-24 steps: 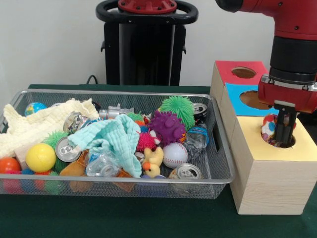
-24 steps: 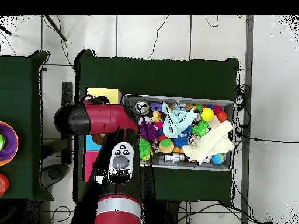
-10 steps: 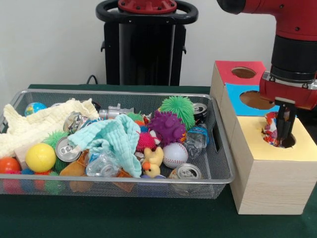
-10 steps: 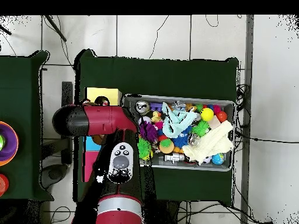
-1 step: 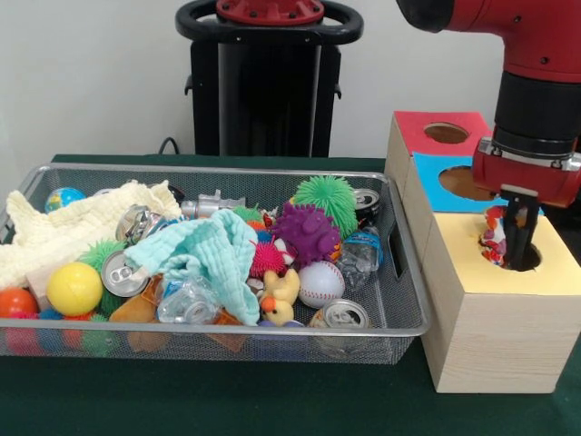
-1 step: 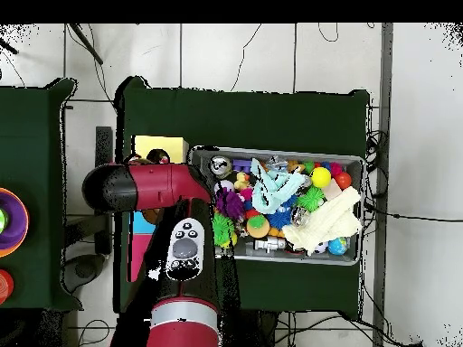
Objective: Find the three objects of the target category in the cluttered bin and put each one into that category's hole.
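My gripper [image 5: 516, 243] hangs over the round hole [image 5: 534, 262] in the yellow-topped box [image 5: 490, 309], at the right of the front view. It is shut on a small multicoloured toy [image 5: 495, 234], which sticks out to the left just above the hole's rim. The wire bin [image 5: 218, 170] to the left holds a jumble: spiky balls, a baseball [image 5: 320, 283], crushed cans, a rubber duck [image 5: 280, 295], cloths and plastic bottles. In the overhead view the red arm [image 6: 149, 185] covers the gripper beside the yellow box [image 6: 161, 146].
Behind the yellow box stand a blue-topped box [image 5: 436, 173] and a red-topped box [image 5: 413, 127], each with a round hole. The bin's right wall [image 5: 407, 263] almost touches the boxes. An orange dish [image 6: 7, 221] sits on a side table.
The gripper settled a little lower over the yellow box's hole. The toy stays at the hole's rim. The bin's contents are unchanged.
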